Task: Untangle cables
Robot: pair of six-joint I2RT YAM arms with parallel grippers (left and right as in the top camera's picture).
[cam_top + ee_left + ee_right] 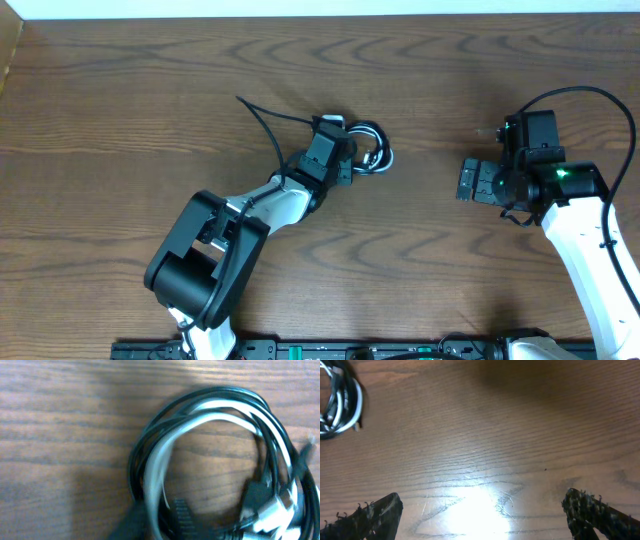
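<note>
Lying flat beside L gripper [350,148]: cables [155,464], roundish coil, black outside white.

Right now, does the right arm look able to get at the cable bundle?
Probably yes. Only bare table lies between the open right gripper and the cable bundle, though the left gripper sits over the bundle's left side.

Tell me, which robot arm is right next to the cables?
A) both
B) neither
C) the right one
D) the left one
D: the left gripper sits at the cables, while the right gripper is well off to the side.
</note>
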